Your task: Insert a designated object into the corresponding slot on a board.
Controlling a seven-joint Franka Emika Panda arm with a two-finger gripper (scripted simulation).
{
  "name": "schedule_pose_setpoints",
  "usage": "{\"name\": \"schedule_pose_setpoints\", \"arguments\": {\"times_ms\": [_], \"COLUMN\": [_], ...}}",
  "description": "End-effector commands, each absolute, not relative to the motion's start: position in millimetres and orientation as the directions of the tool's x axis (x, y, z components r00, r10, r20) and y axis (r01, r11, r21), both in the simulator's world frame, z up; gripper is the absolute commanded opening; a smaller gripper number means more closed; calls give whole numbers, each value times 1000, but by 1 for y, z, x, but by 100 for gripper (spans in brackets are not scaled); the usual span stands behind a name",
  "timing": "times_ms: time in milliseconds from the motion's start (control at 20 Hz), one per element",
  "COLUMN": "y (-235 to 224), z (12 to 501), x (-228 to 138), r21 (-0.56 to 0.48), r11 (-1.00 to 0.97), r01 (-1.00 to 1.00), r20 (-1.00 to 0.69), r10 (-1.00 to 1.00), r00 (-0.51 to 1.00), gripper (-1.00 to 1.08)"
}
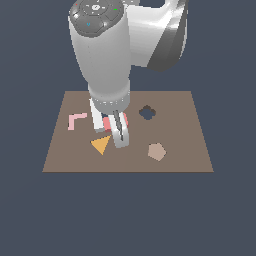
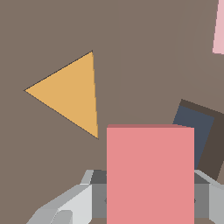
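Red block in the claw

The claw (image 1: 114,126) is clenched on the red block (image 2: 150,175), beside the slot (image 2: 199,135) on the board (image 1: 180,150).

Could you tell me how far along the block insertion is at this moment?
Done: the gripper holds the red block, shown between its fingers in the wrist view. In hand: carrying it over the board beside the rectangular slot. Left: the slot still looks empty, so aligning and inserting remain.
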State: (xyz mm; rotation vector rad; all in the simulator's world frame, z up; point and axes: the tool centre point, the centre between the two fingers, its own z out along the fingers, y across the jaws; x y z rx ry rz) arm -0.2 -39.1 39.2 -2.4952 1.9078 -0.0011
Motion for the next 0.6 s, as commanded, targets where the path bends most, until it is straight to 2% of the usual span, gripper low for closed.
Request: {"name": "schedule_pose_setpoints", "arguments": {"times_ms": [0, 550], "y": [-47, -61], "z": [40, 40], "x": [-9, -35], "r21": [-2, -1], "r11": [-175, 51], "r01": [-985, -999], "r20": [0, -1], "r10": [-985, -999], "r00": [175, -51], "gripper": [-100, -100]}}
